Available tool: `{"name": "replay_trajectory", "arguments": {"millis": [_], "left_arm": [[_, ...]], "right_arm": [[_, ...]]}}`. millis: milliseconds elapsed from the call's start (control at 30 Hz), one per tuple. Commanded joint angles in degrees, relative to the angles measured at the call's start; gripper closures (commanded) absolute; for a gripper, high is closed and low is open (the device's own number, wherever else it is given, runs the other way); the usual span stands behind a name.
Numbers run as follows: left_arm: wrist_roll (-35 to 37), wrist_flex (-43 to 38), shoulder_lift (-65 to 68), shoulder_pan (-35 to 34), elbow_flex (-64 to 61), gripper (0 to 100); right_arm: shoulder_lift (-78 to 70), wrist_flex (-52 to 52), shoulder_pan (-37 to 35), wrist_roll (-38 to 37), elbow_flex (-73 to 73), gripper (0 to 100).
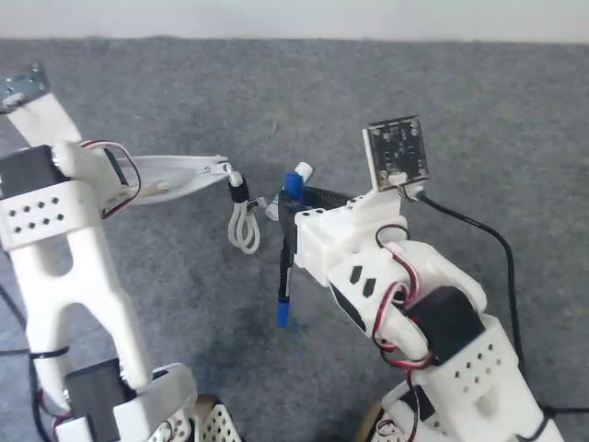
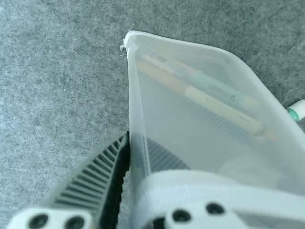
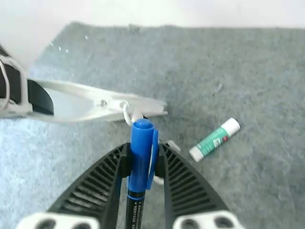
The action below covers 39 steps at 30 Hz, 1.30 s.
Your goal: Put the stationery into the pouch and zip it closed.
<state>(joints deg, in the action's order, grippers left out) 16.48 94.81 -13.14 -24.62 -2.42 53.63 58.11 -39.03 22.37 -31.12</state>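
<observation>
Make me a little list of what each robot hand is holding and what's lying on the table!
left hand: shut on the pouch, gripping it at one end
inside the pouch: pens, seen through the mesh
right hand: shut on the blue pen, close to the pouch's zip end
zip cord: white loop hanging from the pouch's end
on the grey mat: glue stick, lying by itself

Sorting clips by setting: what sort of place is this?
Probably a robot test bench: grey felt mat, left gripper holding a pouch, right gripper holding a pen, glue stick nearby.
</observation>
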Motion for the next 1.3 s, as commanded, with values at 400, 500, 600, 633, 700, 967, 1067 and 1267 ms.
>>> {"name": "replay_trajectory", "arguments": {"millis": [400, 500, 600, 633, 700, 967, 1067, 1267], "left_arm": [[-0.5, 1.1, -0.4, 0.6, 0.0, 99], [-0.5, 1.1, -0.4, 0.6, 0.0, 99], [-0.5, 1.1, -0.4, 0.6, 0.0, 99], [-0.5, 1.1, -0.4, 0.6, 0.0, 99], [-0.5, 1.1, -0.4, 0.6, 0.0, 99], [-0.5, 1.3, -0.3, 0.6, 0.0, 99], [-0.5, 1.3, -0.3, 0.6, 0.0, 99], [-0.5, 1.1, -0.1, 0.6, 0.0, 99]], "right_arm": [[7.9, -9.9, -0.3, 0.6, -0.5, 99.2], [7.9, -12.3, -0.3, 0.6, -0.5, 99.2], [7.9, -13.8, -0.4, 0.6, -0.5, 99.2], [7.9, -14.5, -0.4, 0.6, -0.5, 99.2], [7.9, -16.6, -0.4, 0.6, -0.5, 99.2], [7.9, -26.4, -0.4, 0.5, -0.5, 99.2], [7.8, -29.4, -0.4, 0.5, -0.5, 99.2], [7.4, -36.4, -0.4, 0.5, -0.6, 99.2]]}}
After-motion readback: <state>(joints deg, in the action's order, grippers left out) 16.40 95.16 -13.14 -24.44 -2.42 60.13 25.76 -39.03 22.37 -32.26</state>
